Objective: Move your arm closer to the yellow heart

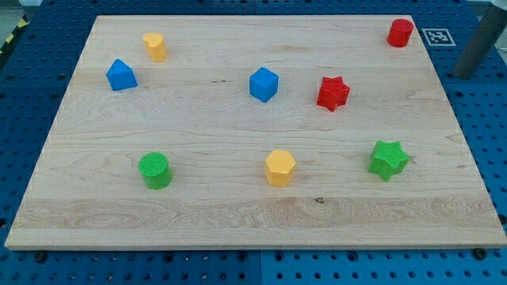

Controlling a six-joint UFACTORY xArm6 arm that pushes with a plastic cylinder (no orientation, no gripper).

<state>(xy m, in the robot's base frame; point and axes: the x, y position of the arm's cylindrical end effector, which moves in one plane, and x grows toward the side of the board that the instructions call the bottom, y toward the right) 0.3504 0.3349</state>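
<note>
A yellow block that looks like a heart (155, 46) sits near the board's top left. A second yellow block, hexagon-like (280, 167), sits low in the middle. My dark rod enters at the view's top right, and my tip (464, 74) is off the board's right edge, over the blue pegboard. The tip is far to the right of the yellow heart, touches no block, and is closest to the red cylinder (401, 32).
The wooden board (238, 214) also carries a blue pointed block (120, 75), a blue cube (264, 84), a red star (333, 93), a green cylinder (155, 170) and a green star (388, 159). A marker tag (437, 36) lies beside the top right corner.
</note>
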